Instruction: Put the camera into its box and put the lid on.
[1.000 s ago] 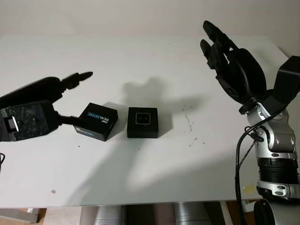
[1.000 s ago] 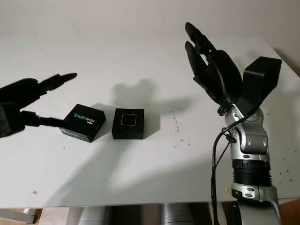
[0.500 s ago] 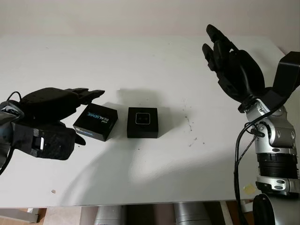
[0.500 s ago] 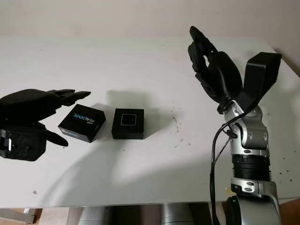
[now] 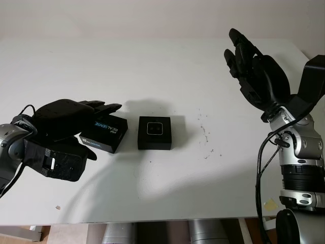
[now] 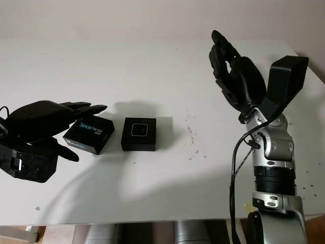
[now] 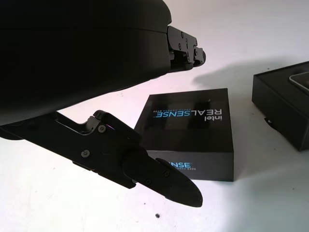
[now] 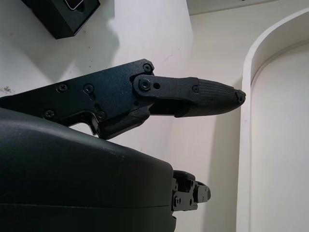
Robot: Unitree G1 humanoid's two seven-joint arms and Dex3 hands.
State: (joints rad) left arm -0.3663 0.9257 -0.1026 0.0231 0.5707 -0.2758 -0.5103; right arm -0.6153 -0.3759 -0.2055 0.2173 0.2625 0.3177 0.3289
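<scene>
Left hand [image 5: 63, 119] straddles lid [image 5: 104, 133] at 9 o'clock of camera-loaded box [image 5: 155, 132], fingers released, pre-grasp; right hand [image 5: 256, 76] idle, holding nothing.

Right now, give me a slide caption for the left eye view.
Open left hand reaches over the black RealSense-printed lid beside the open black box; right hand raised.

Left hand [image 5: 66, 119] low, right hand [image 5: 254, 71] raised
</scene>
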